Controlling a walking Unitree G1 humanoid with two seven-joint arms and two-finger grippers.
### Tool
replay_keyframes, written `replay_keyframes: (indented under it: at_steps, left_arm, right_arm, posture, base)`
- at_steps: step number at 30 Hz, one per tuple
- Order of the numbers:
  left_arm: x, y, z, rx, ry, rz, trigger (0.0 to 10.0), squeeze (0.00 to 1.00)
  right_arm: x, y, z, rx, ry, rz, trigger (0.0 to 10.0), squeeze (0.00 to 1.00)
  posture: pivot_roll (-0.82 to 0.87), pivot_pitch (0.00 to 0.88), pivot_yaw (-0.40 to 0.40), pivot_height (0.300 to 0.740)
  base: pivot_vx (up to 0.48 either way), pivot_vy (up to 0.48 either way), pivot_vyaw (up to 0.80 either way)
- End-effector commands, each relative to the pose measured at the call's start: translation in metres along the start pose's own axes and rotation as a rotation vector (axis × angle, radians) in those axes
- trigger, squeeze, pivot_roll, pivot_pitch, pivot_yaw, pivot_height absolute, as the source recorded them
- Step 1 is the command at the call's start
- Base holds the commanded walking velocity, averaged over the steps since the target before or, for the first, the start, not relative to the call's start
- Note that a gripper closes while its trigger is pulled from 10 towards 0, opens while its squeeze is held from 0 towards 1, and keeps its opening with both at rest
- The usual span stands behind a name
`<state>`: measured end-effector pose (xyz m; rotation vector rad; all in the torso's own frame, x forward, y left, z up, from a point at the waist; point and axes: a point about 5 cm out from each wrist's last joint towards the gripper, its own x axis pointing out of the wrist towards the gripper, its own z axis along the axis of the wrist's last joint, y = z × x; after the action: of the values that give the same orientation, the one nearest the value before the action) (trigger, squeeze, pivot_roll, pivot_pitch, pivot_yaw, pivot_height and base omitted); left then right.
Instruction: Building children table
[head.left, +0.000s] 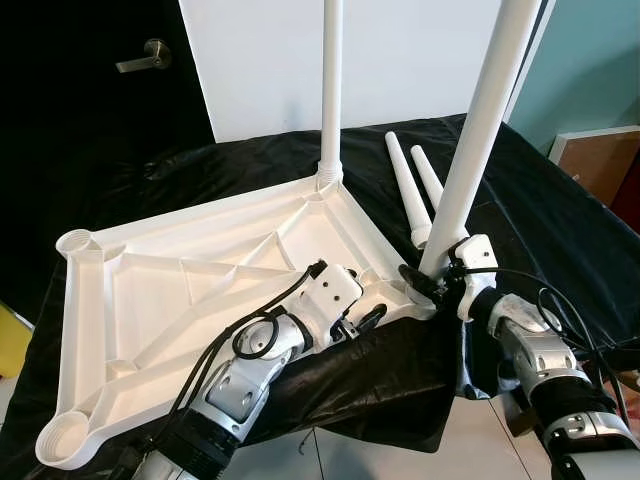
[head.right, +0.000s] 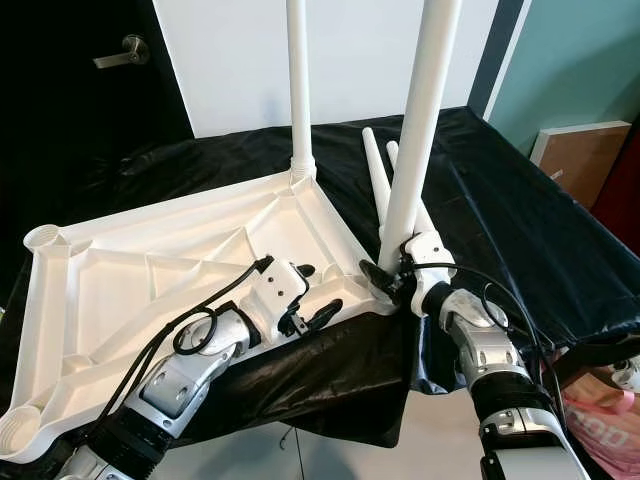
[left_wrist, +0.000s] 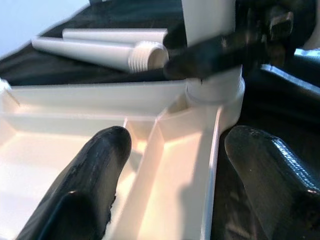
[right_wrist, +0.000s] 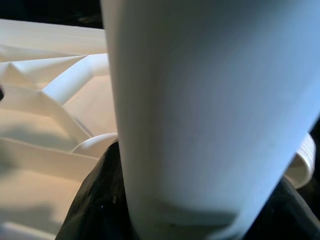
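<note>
Gripping the near-corner table leg (head.left: 478, 140), right gripper (head.left: 428, 278) clamped at its base.
Upturned white tabletop (head.left: 180, 300) lies on the black-draped worktop (head.left: 540, 220); left gripper (head.left: 360, 322) open, straddling the tabletop's near rim; two spare legs (head.left: 412, 195) lie behind.

Both silver arms reach forward, the left pincer (head.left: 372, 318) spread wide and the right pincer (head.left: 425, 282) clamped.

Black cloth (head.left: 560, 200) drapes the worktop. White wall (head.left: 420, 60) behind; dark door (head.left: 90, 90) with metal handle (head.left: 145, 57) at left. Teal wall (head.left: 590, 70), brown board (head.left: 600, 160) right. Pale tiled floor (head.left: 400, 460).
</note>
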<state>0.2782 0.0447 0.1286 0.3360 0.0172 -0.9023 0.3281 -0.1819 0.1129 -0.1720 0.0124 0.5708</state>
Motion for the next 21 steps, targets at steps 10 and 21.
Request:
replay_keyframes:
  at_steps: [10, 21]
  left_arm:
    - [-0.002, 0.007, -0.019, -0.003, 0.14, 0.018, 10.0, 0.0]
    - [-0.005, 0.016, -0.023, -0.02, 0.194, 0.077, 10.0, 0.0]
  right_arm:
    - [-0.004, 0.026, -0.025, 0.158, 0.076, -0.322, 10.0, 0.0]
    - [0.004, 0.055, -0.019, 0.258, 0.05, -0.622, 10.0, 0.0]
  posture:
    - [-0.14, 0.015, 0.02, 0.74]
    - [-0.13, 0.017, 0.006, 0.74]
  base:
    - [0.0, 0.0, 0.0]
    - [0.0, 0.0, 0.0]
